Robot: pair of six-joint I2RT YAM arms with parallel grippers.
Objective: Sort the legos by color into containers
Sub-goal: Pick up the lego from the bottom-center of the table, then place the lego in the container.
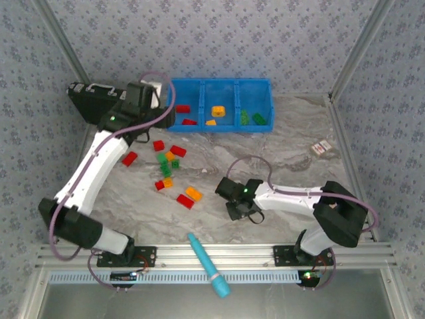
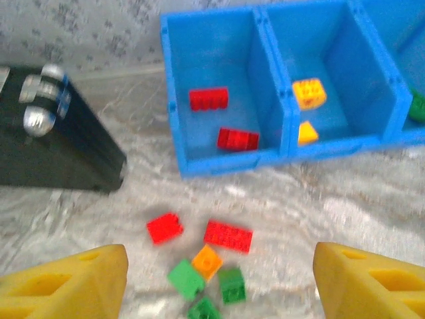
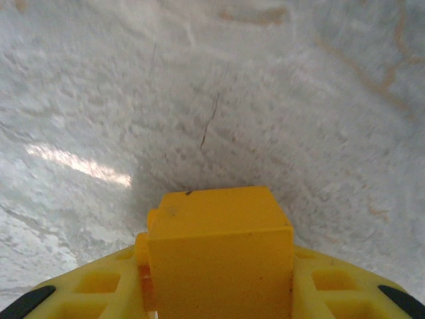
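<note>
The blue bin [image 1: 219, 83] [image 2: 219, 161] stands at the back with three containers side by side. Its left one holds two red legos [image 2: 208, 98], the middle one yellow legos [image 2: 309, 93], the right one green legos [image 1: 259, 118]. Loose red, orange and green legos [image 1: 166, 166] lie scattered mid-table. My left gripper [image 1: 163, 113] [image 2: 219, 260] hovers open near the bin's left end, above a red lego [image 2: 228, 235], an orange one [image 2: 207, 260] and green ones [image 2: 186, 278]. My right gripper [image 1: 234, 199] [image 3: 219, 266] is low over the table, shut on a yellow lego [image 3: 219, 246].
A black case with silver latches [image 1: 93, 100] [image 2: 60, 146] sits left of the bin. A light-blue pen-like tool [image 1: 207, 264] lies across the near rail. A small card [image 1: 323, 147] rests at the right. Patterned walls enclose the table.
</note>
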